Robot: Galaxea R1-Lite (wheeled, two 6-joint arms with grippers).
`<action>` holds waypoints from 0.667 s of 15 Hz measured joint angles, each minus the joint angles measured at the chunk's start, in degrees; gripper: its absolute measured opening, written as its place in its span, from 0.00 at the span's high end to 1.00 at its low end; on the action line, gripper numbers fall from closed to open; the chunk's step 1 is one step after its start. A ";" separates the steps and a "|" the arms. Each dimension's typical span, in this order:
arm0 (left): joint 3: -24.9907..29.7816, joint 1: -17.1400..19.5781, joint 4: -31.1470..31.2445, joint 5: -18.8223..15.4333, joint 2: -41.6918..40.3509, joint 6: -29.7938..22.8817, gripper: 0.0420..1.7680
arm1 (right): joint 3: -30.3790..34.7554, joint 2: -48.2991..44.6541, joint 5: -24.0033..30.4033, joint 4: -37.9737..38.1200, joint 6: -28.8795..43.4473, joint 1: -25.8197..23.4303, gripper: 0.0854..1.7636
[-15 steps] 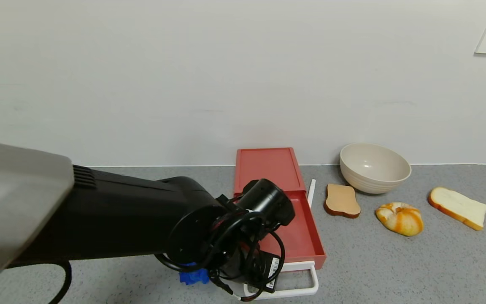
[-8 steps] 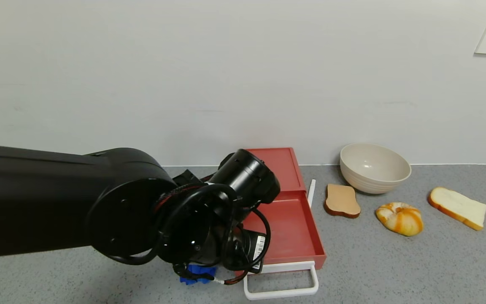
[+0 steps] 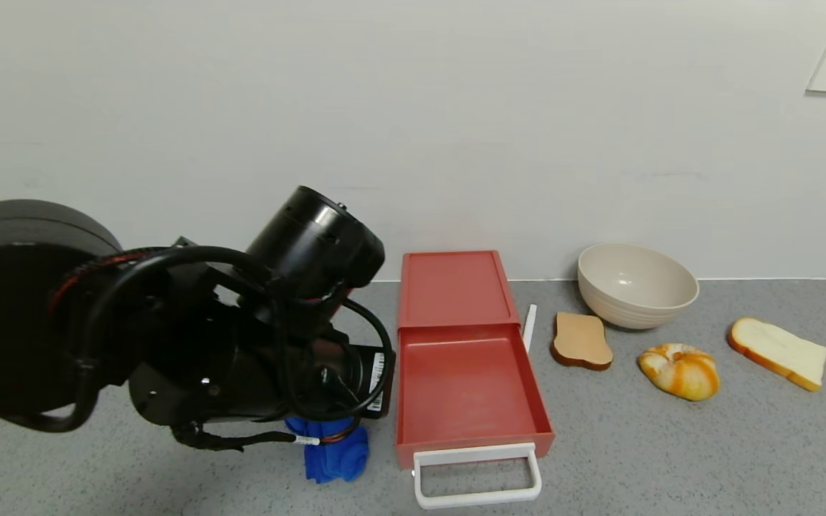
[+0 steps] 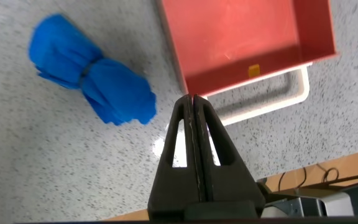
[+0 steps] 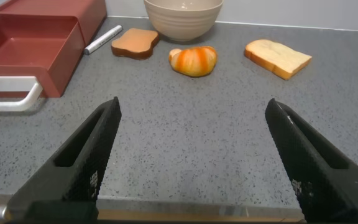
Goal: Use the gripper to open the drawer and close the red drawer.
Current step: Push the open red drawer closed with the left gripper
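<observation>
The left gripper [image 4: 194,109], its fingers pressed together on nothing, hangs above the grey speckled worktop [image 3: 671,459] just off the drawer's near left corner, close beside a crumpled blue cloth [image 3: 335,451]. The salmon-red drawer [image 3: 464,373] sits against the wall, its shallow tray pulled out toward the robot and bare inside, and its white loop handle [image 3: 477,476] juts from the front edge untouched by either arm. With the tray already out, the opening half of the job looks done; the left gripper seems placed clear of the handle, perhaps ahead of a push to shut it. The right gripper [image 5: 194,155], fingers spread wide, idles well above the worktop on the drawer's other side. Beyond the drawer on that side lie a beige bowl [image 3: 637,284], a brown toast slice [image 3: 581,340], a croissant [image 3: 680,370] and a slice of white bread [image 3: 777,352].
</observation>
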 joint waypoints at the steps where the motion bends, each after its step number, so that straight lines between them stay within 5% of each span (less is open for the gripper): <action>1: 0.26 1.37 -0.35 -1.27 -1.13 1.30 0.96 | 0.00 0.00 0.02 0.00 0.00 0.00 0.03; 5: 2.66 5.47 -6.01 -10.42 -5.49 6.05 0.96 | 0.00 0.00 0.00 0.00 0.02 0.00 0.03; 10: 5.35 6.52 -10.28 -12.08 -8.08 8.19 0.96 | 0.00 0.00 0.02 0.00 0.00 0.00 0.03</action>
